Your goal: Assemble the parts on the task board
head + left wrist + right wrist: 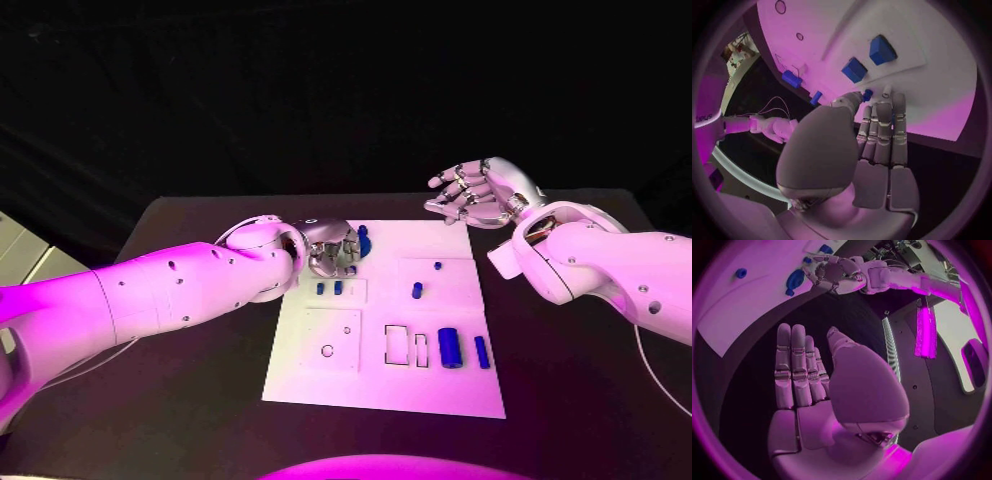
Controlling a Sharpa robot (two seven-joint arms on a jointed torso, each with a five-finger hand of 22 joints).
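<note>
Near the board's front edge, two blue cylinders (449,347) wait; left hand (329,250) reaches for a small blue part (867,94) for seating; right hand (477,194) hovers spread, clear.

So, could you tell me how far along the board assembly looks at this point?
Early to midway, I'd judge. Some small blue parts already sit in a recess on the task board. The left hand works at the board's far edge, its fingers at a small blue piece; whether it grips it is unclear. The right hand hovers open off the board. Two blue cylinders lie loose, and rectangular slots stand unfilled.
</note>
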